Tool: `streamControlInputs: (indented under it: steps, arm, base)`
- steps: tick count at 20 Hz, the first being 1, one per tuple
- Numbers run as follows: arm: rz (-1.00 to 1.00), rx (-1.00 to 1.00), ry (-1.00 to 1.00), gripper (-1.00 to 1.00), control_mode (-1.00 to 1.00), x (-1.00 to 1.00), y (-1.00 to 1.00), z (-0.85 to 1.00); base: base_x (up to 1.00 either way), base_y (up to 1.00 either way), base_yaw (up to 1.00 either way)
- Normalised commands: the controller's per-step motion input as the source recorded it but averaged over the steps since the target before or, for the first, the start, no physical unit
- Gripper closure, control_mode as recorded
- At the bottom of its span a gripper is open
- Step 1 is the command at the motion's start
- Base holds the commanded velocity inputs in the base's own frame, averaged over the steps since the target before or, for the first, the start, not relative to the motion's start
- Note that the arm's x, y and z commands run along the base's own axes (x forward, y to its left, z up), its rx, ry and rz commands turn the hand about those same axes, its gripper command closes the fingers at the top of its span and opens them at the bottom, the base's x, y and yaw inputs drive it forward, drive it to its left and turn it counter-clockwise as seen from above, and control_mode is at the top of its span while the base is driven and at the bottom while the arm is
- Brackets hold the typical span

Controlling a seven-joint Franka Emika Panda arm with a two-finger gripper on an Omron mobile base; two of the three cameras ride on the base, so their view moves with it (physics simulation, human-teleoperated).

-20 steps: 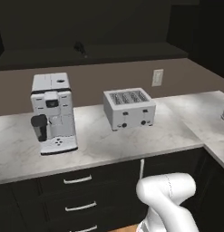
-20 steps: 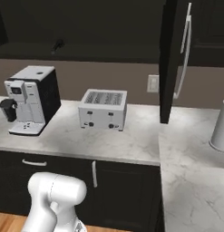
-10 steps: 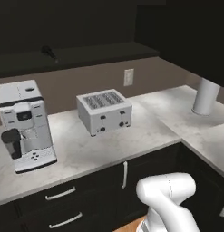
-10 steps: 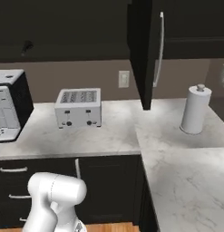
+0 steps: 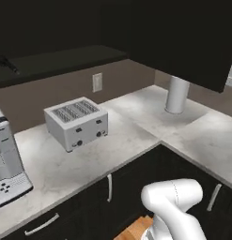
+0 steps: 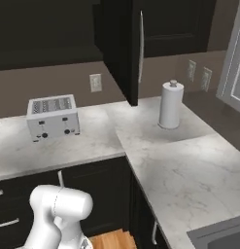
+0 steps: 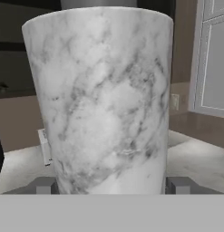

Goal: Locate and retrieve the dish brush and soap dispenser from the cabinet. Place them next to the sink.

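Note:
Up close in the hand view stands the soap dispenser, a white marbled cylinder between my two finger tips. My gripper is shut on it, one pad on each side, and its pump top is cut off by the top edge. The dish brush is a small black shape lying on the dark shelf of the black cabinet. The cabinet's door stands open over the counter. A grey corner of the sink shows at the lower right of the right base view.
A silver toaster sits on the white marble counter, with a coffee machine at the far left. A paper towel roll stands in the counter's corner. The counter turns toward me on the right, over black drawers.
Both base views have swung to the right: coffee machine and toaster slid left, while the paper towel roll and the corner counter came further into view and the sink's edge appeared.

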Motion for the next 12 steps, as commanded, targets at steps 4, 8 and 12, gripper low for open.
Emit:
streamControlInputs:
  steps: [4,8,12]
  arm:
    - [0.00,0.00,0.00,1.00,1.00,0.00,0.00,0.00]
    - [0.00,0.00,0.00,1.00,1.00,0.00,0.00,0.00]
    - [0.00,0.00,0.00,1.00,1.00,0.00,0.00,0.00]
  base:
    - [-0.09,0.00,-0.45]
    - [0.00,0.00,-0.49]
    - [0.00,0.00,-0.50]
